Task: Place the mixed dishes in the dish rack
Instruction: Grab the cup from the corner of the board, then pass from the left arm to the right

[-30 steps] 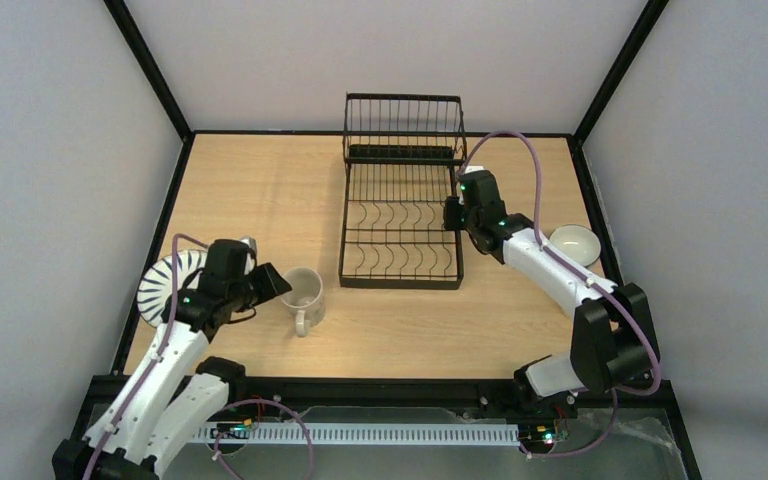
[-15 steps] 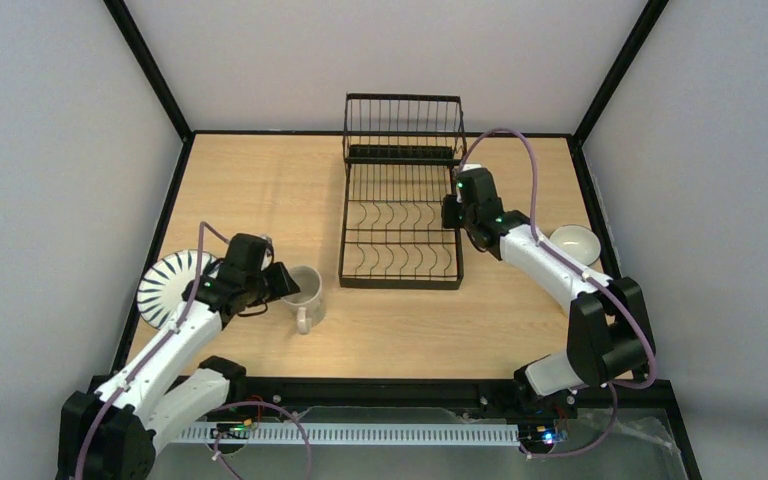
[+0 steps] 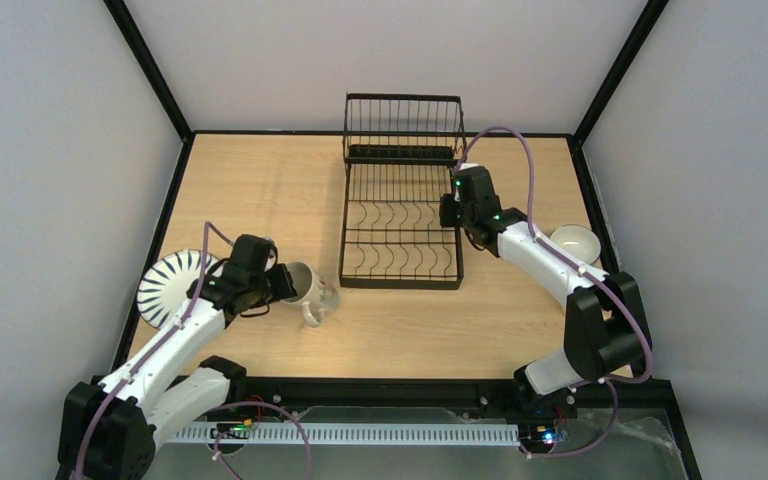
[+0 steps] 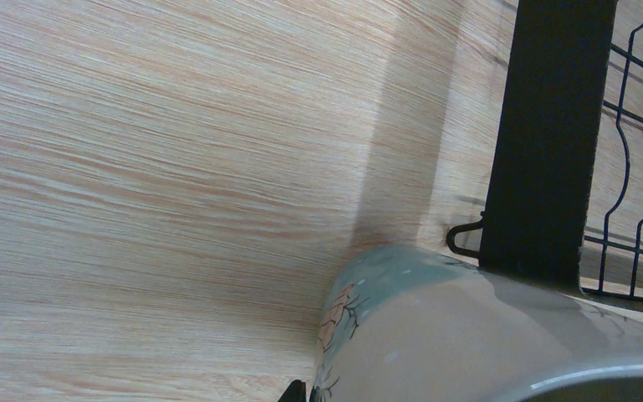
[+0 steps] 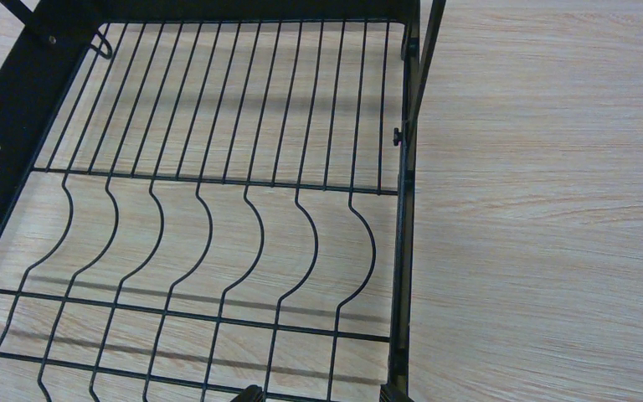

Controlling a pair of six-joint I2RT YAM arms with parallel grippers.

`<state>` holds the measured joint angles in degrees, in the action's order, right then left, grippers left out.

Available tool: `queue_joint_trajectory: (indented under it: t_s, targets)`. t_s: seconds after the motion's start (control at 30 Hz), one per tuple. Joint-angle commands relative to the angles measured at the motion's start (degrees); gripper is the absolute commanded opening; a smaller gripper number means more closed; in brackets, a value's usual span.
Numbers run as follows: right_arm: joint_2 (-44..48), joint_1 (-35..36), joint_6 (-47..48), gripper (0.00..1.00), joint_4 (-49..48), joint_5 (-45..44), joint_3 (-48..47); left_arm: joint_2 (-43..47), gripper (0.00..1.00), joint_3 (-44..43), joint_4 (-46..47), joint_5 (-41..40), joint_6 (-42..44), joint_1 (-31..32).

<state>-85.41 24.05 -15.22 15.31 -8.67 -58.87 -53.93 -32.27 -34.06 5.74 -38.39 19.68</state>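
Observation:
A beige mug point(image 3: 314, 291) with a tree print point(image 4: 469, 335) sits tilted on the table just left of the dish rack point(image 3: 401, 205). My left gripper point(image 3: 282, 284) is shut on its near-left rim; only one dark fingertip point(image 4: 298, 392) shows in the left wrist view. A white plate with dark radial stripes point(image 3: 165, 285) lies flat at the left edge, behind the left arm. A cream bowl point(image 3: 574, 243) rests at the right edge. My right gripper point(image 3: 449, 212) hovers open over the rack's right side rail point(image 5: 400, 251), with nothing between its fingertips point(image 5: 248, 394).
The rack's raised upper basket point(image 3: 403, 125) stands at the far end, and its slotted lower level point(image 5: 218, 218) holds nothing. Its black frame bar point(image 4: 546, 134) is close to the right of the mug. Black enclosure posts and grey walls border the table.
My left gripper moved right to the mug and closed on its rim; the mug has tipped and slid slightly right. The right gripper crept a little farther along the rack's edge.

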Motion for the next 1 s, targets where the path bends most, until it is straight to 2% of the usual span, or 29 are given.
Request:
queue_joint_trajectory:
  t_s: [0.0, 0.37, 0.73, 0.97]
  targets:
    - [-0.33, 0.51, 0.1, 0.79, 0.52, 0.53, -1.68, 0.87, 0.02, -0.23, 1.53, 1.28, -1.84, 1.09]
    - [1.56, 1.43, 0.26, 0.79, 0.71, 1.3, -2.38, 9.35, 0.02, -1.53, -0.28, 2.17, -5.6, 1.15]
    - [3.8, 4.17, 0.87, 0.79, -0.61, 6.37, -2.8, 18.17, 0.02, -1.74, 5.67, 8.17, -10.05, 1.15]
    - [8.27, 4.95, -1.14, 0.79, -0.21, 12.33, 0.54, 18.55, 0.02, -1.39, 11.42, 8.4, -13.2, 1.15]
